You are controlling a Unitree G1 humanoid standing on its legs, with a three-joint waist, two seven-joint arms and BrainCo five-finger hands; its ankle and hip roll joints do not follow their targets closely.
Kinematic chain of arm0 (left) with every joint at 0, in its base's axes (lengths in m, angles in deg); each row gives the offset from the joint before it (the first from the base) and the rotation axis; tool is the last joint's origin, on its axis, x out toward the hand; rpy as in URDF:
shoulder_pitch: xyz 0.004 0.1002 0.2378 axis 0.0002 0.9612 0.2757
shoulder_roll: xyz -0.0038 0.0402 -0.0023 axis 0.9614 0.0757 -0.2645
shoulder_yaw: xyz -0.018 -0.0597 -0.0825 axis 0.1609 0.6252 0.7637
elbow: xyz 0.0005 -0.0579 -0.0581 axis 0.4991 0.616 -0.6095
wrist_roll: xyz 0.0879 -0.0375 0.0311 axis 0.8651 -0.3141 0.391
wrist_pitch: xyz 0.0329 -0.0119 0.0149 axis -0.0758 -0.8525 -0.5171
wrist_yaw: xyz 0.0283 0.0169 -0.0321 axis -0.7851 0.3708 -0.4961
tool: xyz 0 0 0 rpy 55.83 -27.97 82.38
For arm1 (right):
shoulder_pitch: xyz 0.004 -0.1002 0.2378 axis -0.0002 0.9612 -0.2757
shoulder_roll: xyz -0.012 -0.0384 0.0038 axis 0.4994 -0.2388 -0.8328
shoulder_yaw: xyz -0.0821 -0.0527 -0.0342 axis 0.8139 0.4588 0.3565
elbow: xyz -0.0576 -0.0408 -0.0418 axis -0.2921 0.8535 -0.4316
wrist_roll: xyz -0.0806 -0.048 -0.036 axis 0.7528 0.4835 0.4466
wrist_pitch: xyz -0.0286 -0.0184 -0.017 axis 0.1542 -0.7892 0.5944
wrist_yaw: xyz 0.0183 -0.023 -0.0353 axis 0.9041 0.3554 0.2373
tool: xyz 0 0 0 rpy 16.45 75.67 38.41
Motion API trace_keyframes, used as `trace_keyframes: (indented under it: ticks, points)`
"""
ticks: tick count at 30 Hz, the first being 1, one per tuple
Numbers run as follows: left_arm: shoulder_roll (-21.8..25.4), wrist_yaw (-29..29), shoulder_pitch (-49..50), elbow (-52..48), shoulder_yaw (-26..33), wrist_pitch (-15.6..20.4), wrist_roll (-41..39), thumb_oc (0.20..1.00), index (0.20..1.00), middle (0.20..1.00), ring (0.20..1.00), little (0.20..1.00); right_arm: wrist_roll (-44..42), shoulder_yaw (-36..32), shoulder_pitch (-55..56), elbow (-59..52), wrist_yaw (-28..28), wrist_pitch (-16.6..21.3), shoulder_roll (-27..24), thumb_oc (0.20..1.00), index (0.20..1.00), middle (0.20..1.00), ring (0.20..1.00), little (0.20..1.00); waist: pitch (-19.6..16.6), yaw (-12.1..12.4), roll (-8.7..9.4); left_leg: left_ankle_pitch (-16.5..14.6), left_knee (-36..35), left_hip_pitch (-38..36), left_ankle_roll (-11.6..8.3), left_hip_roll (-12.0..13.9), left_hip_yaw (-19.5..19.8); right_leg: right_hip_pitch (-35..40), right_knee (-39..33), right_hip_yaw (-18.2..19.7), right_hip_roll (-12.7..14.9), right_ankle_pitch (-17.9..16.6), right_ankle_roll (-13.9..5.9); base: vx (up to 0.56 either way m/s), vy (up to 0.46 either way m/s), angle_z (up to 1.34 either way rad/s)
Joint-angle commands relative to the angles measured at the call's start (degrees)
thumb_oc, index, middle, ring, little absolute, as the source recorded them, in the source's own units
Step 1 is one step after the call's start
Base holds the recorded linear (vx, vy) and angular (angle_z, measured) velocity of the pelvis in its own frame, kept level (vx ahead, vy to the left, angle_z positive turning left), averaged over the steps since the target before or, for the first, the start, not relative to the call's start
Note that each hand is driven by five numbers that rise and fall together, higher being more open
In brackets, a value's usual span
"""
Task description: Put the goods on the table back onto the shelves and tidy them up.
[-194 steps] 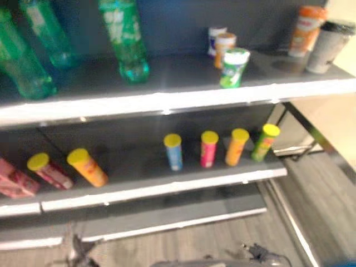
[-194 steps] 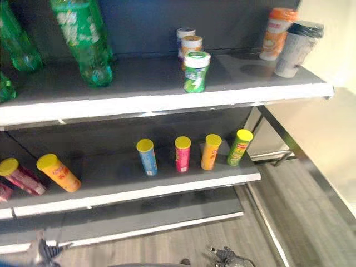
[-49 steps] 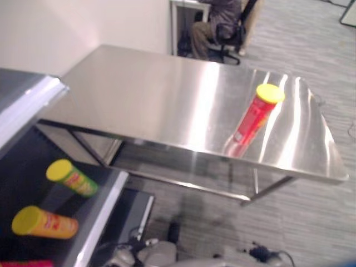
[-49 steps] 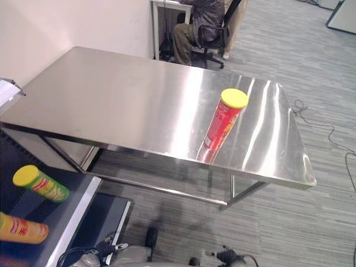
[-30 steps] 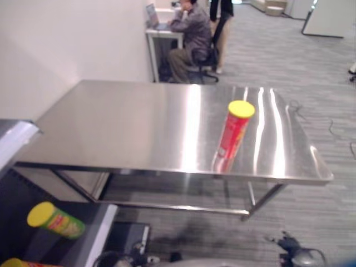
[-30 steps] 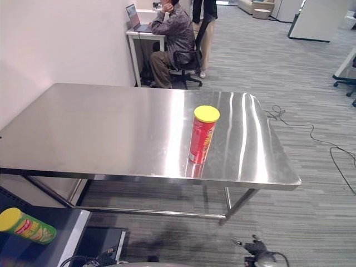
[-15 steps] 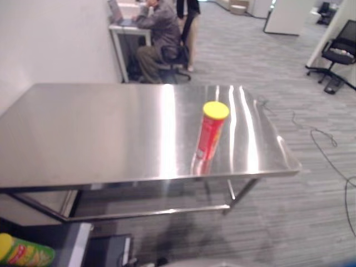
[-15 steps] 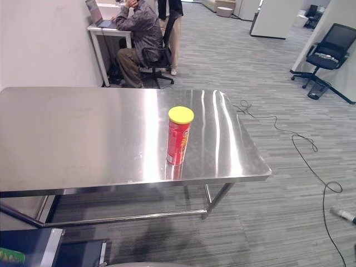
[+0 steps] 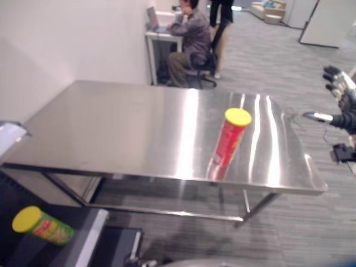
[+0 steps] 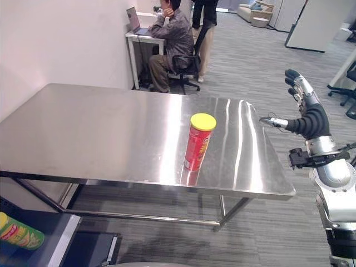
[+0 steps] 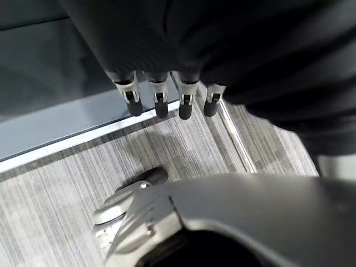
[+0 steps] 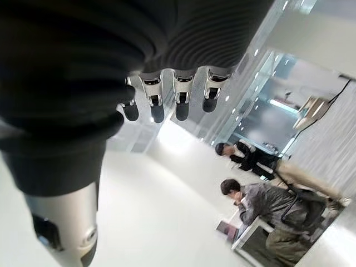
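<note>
Can: red can [image 10: 197,142] with a yellow lid stands upright on the counter [image 10: 100,133], toward its right end and nearer the front edge than the back.
Right robot hand: right robot hand [image 10: 305,112] is raised in the air past the counter's right end, well apart from the red can and higher than its lid; fingers straight and spread, thumb pointing toward the counter, holding nothing. In its own wrist view the fingers [image 12: 179,94] hang in a loose row with nothing between them.
Left robot hand: left robot hand [image 11: 167,97] shows in its wrist view over the floor beside a shelf edge [image 11: 61,125], fingers relaxed and empty.
Shelf: green can [image 9: 43,226] with a yellow lid stands upright on a dark shelf [image 9: 83,245] at the lower left, below the counter's level; in the right eye view it is cut off by the frame's edge.
Hard to make out: print on both cans is too small to read; the right robot hand is partly cut by the frame in the left eye view.
Surface: counter is bare brushed steel on thin metal legs, with bright streaks of reflected light and a faint reflection under the red can.
Room: pale wall runs along the counter's far left; grey striped carpet [image 10: 250,72] covers the floor. Behind the counter a person [image 10: 169,39] sits on a chair at a small white desk [image 10: 139,36] with an open laptop, and a second person stands just beside.
</note>
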State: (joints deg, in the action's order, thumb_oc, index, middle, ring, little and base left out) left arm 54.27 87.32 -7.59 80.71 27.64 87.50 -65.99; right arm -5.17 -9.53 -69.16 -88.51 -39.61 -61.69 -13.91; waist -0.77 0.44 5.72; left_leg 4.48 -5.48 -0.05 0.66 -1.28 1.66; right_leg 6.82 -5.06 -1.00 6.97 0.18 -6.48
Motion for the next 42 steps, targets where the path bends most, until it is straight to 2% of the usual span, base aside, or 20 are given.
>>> trace_keyframes:
  ticks: [1, 2, 7, 8, 10, 24, 32, 34, 38, 42]
  points:
    - [-1.13, 0.12, -1.27, 3.17, -3.62, 0.46, -0.14, 1.0, 1.0, 1.0, 1.0, 1.0, 1.19, 0.02, -4.85, 0.61, -0.32, 1.6, -5.97, 1.0, 1.0, 1.0, 1.0, 1.0, 0.08, 2.75, -2.15, -6.78, 0.48, -3.18, -1.41, 3.03, 3.1, -3.55, 1.09, 0.05, 1.28, -1.81, -2.32, -0.03, -0.036, 0.02]
    - [-0.6, 0.24, -1.58, 3.0, -5.01, 0.51, 0.36, 1.0, 1.0, 1.0, 1.0, 1.0, 2.28, 7.0, -10.72, 3.43, 1.03, 0.43, -7.21, 1.0, 1.0, 1.0, 1.0, 1.0, -0.03, 3.77, -2.02, -6.6, 0.48, -3.16, -1.55, 2.98, 3.33, -3.34, 0.99, -0.42, 1.32, -1.81, -2.23, -0.03, -0.037, 0.05]
    - [-0.9, -0.08, -2.1, 3.57, -6.36, 0.67, 0.52, 1.0, 1.0, 1.0, 1.0, 1.0, 0.86, 15.83, -18.98, 8.18, 2.13, -0.08, -8.4, 1.0, 1.0, 1.0, 1.0, 1.0, -0.07, 4.06, -2.14, -6.38, 0.48, -3.24, -1.62, 2.95, 3.33, -3.22, 0.95, -0.63, 1.43, -1.86, -2.12, -0.02, -0.018, 0.09]
    - [-0.77, -0.08, -1.94, 3.98, -7.17, 0.86, 0.28, 1.0, 1.0, 1.0, 1.0, 1.0, -2.28, 20.57, -23.11, 11.04, 3.76, -0.36, -9.69, 1.0, 1.0, 1.0, 1.0, 1.0, -0.11, 4.39, -2.17, -6.72, 0.48, -3.63, -1.73, 3.0, 3.33, -2.77, 0.94, -0.77, 1.48, -1.58, -2.07, -0.03, -0.006, 0.02]
    - [-1.04, 0.07, -1.66, 4.7, -7.43, 0.94, -0.07, 1.0, 1.0, 1.0, 1.0, 1.0, -5.33, 23.45, -25.63, 13.45, 4.89, -0.56, -10.26, 1.0, 1.0, 1.0, 1.0, 1.0, -0.32, 4.62, -2.19, -6.67, 0.48, -3.71, -1.77, 2.9, 3.31, -2.6, 0.93, -0.99, 1.62, -1.68, -2.09, 0.0, 0.0, 0.0]
    - [-1.08, 0.97, -0.32, 4.23, -7.78, 1.83, 0.2, 1.0, 1.0, 1.0, 1.0, 1.0, -17.52, 25.55, -23.96, 11.58, 9.83, -0.36, -10.2, 1.0, 1.0, 1.0, 1.0, 1.0, 0.03, 4.95, -2.2, -6.67, 0.48, -3.8, -1.71, 2.74, 3.34, -2.66, 1.11, -1.3, 1.89, -1.71, -2.22, 0.0, 0.0, 0.01]
    - [-1.15, 0.78, 0.16, 4.26, -6.88, 1.68, -0.13, 1.0, 1.0, 1.0, 1.0, 1.0, -24.65, 22.91, -21.7, 10.66, 10.17, -0.21, -8.08, 1.0, 1.0, 1.0, 1.0, 1.0, 0.2, 5.07, -2.08, -6.81, 0.48, -4.01, -1.73, 2.75, 3.48, -2.24, 0.95, -1.57, 1.95, -1.58, -2.31, 0.0, -0.002, 0.0]
    - [-0.75, 0.46, 0.02, 4.17, -6.59, 1.71, -0.01, 1.0, 1.0, 1.0, 1.0, 1.0, -28.61, 21.18, -21.81, 10.21, 10.18, 0.51, -7.5, 1.0, 1.0, 1.0, 1.0, 1.0, 0.25, 5.05, -1.99, -6.88, 0.48, -4.11, -1.79, 2.82, 3.52, -2.2, 0.96, -1.58, 1.92, -1.47, -2.33, 0.04, -0.012, 0.0]
    - [-0.45, 0.49, 0.2, 3.66, -6.41, 1.67, 0.1, 1.0, 1.0, 1.0, 1.0, 1.0, -29.0, 21.87, -22.12, 8.6, 10.57, 0.19, -7.96, 1.0, 1.0, 1.0, 1.0, 1.0, 0.36, 5.15, -1.91, -6.84, 0.48, -4.09, -1.89, 2.96, 3.4, -2.32, 1.0, -1.55, 1.89, -1.44, -2.27, 0.0, 0.0, 0.0]
    - [-0.89, 1.05, 0.51, 3.54, -6.45, 1.57, -0.51, 1.0, 1.0, 1.0, 1.0, 1.0, -27.06, 25.54, -22.73, 6.77, 12.05, -0.89, -9.34, 1.0, 1.0, 1.0, 1.0, 1.0, 0.55, 5.12, -1.83, -6.79, 0.48, -4.1, -2.02, 3.14, 3.55, -2.32, 0.93, -1.42, 1.79, -1.42, -2.19, 0.0, 0.0, 0.0]
